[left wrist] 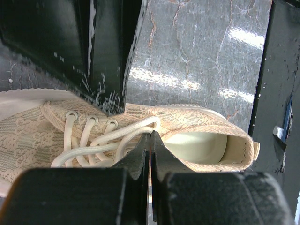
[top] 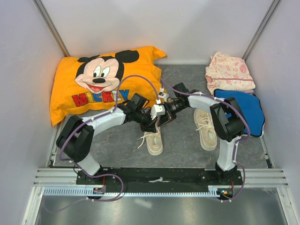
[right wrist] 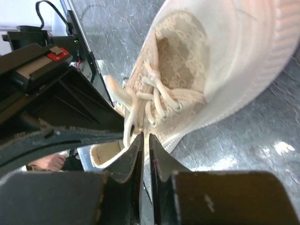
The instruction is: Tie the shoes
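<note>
While wrists show laces (left wrist: 136, 126), overhead shows pillow (top: 68, 96)

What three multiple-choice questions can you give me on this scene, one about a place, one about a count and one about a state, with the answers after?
1. Where on the grey marbled table does the orange Mickey Mouse pillow lie?
A. far left
B. near right
C. near middle edge

2. How many cream-beige fabric sneakers with white laces are there?
A. one
B. two
C. three

3. How do the fingers of the left end effector stand?
A. spread wide
B. pressed shut
C. clamped on the pillow

Answers:
1 A, the pillow fills the far left of the top view.
2 B, one sneaker sits mid-table and the other to its right.
3 B, the left wrist view shows the fingers pressed together right at the laces.
</note>
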Available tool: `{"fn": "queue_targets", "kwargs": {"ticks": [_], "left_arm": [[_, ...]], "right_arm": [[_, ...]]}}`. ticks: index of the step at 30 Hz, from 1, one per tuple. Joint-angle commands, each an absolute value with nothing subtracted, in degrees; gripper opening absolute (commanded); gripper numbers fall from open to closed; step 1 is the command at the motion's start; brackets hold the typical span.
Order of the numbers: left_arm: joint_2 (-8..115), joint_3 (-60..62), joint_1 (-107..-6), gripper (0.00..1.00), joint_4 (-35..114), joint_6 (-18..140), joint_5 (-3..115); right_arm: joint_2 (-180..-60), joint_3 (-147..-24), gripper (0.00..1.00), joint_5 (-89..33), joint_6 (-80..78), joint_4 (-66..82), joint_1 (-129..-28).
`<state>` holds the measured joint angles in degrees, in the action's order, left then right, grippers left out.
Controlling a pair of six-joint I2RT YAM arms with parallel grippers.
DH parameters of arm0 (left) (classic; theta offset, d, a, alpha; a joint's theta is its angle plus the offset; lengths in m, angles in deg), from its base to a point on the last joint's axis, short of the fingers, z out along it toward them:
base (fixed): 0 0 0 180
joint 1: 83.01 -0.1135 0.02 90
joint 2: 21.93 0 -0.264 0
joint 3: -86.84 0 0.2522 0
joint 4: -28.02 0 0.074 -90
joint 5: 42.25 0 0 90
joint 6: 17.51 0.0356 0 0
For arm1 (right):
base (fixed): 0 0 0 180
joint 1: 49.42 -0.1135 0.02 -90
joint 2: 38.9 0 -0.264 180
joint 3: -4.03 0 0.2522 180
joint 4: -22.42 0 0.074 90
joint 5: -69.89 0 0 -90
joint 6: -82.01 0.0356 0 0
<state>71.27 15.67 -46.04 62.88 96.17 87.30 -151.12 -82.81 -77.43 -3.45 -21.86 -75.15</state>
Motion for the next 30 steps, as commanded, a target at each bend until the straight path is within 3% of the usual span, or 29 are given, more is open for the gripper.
{"fn": "queue_targets", "kwargs": {"ticks": [1,18,30], "left_arm": [[71.2,15.1,-46.2,0.02,61.3,97.7,87.6],[72.9,14.5,-46.6,0.02,62.2,99.0,87.4],[73.7,12.8,-46.6,0.02,62.1,99.5,88.2]], "right_arm": [[-151.3,-85.5,0.17,-76.7,-3.3,-20.1,-77.2],[-152.0,-85.5,0.28,-82.9,-3.1,-20.0,-77.9],[-153.3,-86.2,0.28,-83.1,-3.0,-20.1,-78.9]]}}
